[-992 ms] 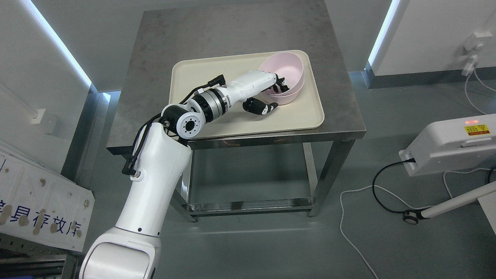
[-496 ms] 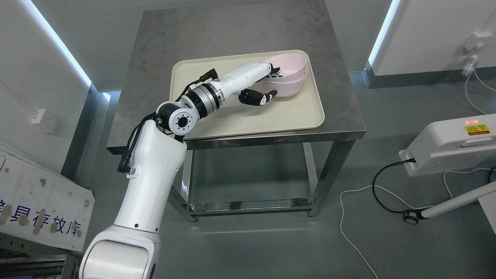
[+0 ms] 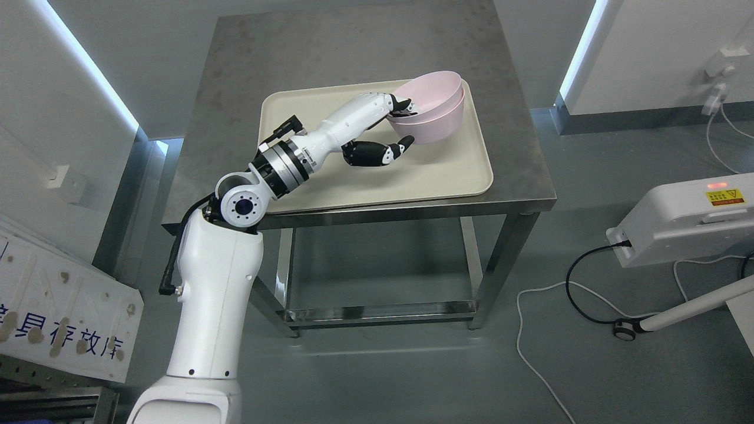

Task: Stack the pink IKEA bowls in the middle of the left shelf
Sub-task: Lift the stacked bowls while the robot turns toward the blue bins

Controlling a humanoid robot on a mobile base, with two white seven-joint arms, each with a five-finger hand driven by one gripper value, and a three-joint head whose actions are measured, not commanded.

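From the lower left of the frame the left arm reaches up over the metal table (image 3: 353, 47) and the cream tray (image 3: 447, 171). The left hand (image 3: 389, 121) grips the near rim of the two nested pink bowls (image 3: 433, 106), fingers inside, thumb below. The bowls hang tilted above the tray's upper right corner.

2 nested pink bowls (image 3: 433, 106), tilted
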